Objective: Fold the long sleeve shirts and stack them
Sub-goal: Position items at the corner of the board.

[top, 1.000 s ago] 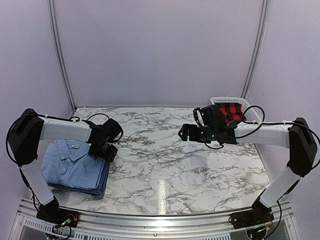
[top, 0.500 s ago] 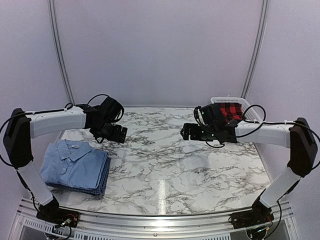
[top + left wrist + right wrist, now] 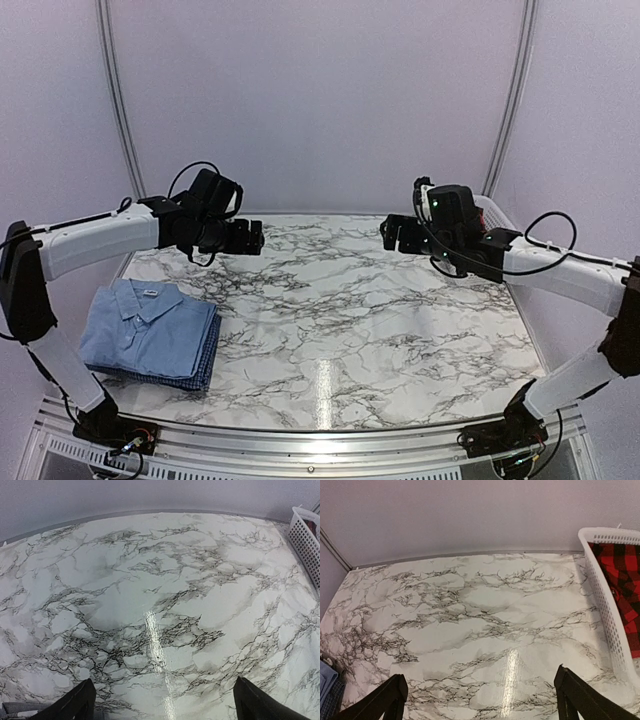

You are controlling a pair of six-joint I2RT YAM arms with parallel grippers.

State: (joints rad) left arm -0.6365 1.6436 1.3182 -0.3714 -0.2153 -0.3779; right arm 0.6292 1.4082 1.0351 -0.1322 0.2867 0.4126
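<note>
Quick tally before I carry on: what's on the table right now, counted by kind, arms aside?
Shirts, folded and stacked: 2, the light blue shirt on the dark blue check shirt
Baskets: 1, the white basket
Other cloth: 1, the red and black plaid cloth in the basket
Total: 4

Bare tabletop [image 3: 340, 330] spans between the folded shirts [image 3: 150, 325] near-left and the basket [image 3: 602, 610] far-right.

bright, even overhead light glares off the marble table [image 3: 155, 645] (soft shadows, sharp focus).
</note>
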